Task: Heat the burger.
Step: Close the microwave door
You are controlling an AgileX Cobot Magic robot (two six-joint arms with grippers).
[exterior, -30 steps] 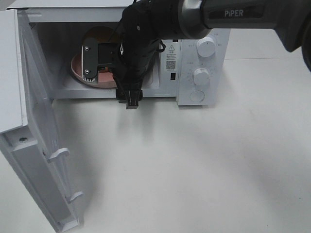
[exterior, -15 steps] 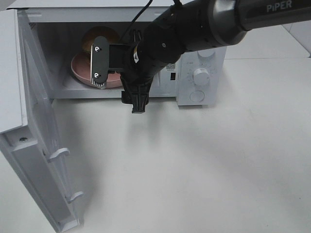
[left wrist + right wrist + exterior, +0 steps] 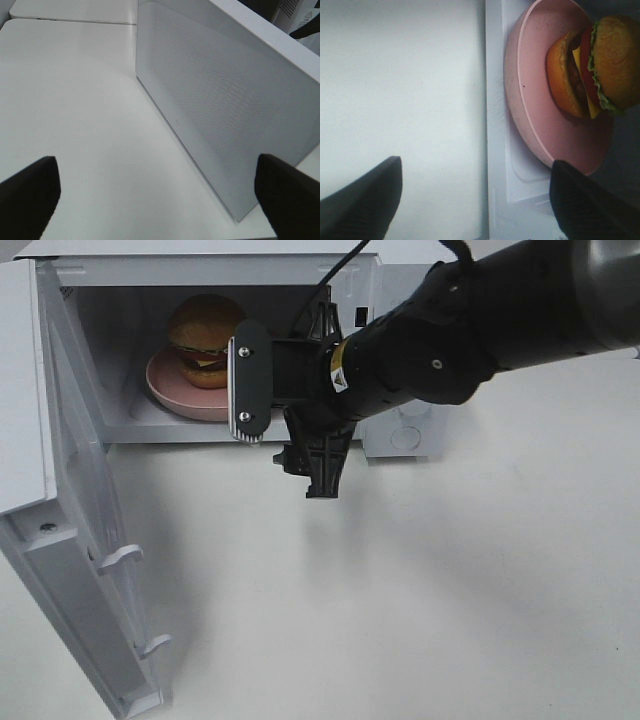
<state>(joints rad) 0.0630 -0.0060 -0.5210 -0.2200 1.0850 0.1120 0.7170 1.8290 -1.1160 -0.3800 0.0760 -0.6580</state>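
Note:
The burger sits on a round pink plate inside the open microwave, toward the left of the cavity. My right gripper hangs just outside the cavity's front edge, to the right of the plate, open and empty. The right wrist view has the burger lying on the plate, with both dark fingertips apart and clear of it. My left gripper is open with nothing in it, facing the outer side of the microwave door. It does not show in the exterior high view.
The microwave door stands swung wide open at the left, reaching toward the table's front. The right arm's black body covers most of the control panel; only a round button shows below it. White tabletop lies in front.
My right gripper has drawn back out of the microwave, toward the right and front. The burger and plate, hidden by it before, now show in the cavity.

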